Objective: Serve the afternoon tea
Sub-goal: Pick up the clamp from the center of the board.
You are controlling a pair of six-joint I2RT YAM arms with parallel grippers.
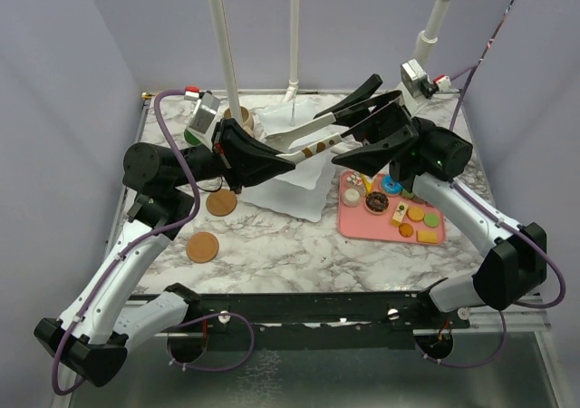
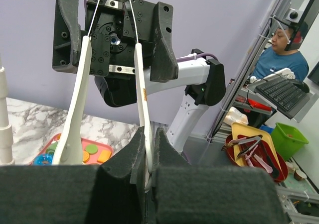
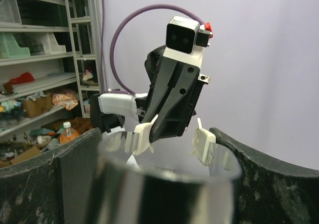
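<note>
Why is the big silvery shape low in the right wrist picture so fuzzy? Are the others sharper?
Right wrist view: the tongs lie very near the lens, so they blur and glint. Left wrist view: only the left gripper, nearest, is soft; tongs look crisp. Top view: sharp, evenly lit, faint shadows.

The left arm (image 1: pixel 136 245) reaches inward, the left gripper (image 1: pixel 283 160) clamped tight on tongs (image 1: pixel 308 136). The right arm (image 1: pixel 471 218) bends in opposite, the right gripper (image 1: pixel 352 122) facing it, jaws spread wide.
</note>
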